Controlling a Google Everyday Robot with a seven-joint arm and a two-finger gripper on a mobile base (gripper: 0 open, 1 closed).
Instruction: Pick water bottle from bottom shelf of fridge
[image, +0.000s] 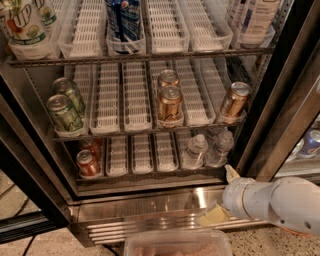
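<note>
Two water bottles, clear with white caps, stand side by side at the right end of the bottom shelf (142, 154): one (194, 151) to the left, one (220, 147) to the right. My gripper (223, 195) is open and empty, on a white arm coming in from the lower right. It sits in front of the fridge's ribbed steel base panel (145, 212), below and slightly right of the bottles, apart from them. One cream fingertip (232, 173) points up toward the shelf edge, the other (213, 216) lies lower.
Red cans (88, 163) stand at the bottom shelf's left end. The middle rack holds green cans (64, 112) and copper cans (170, 102). The black door frame (280, 115) rises on the right. A clear plastic tub (177, 244) sits at the lower edge.
</note>
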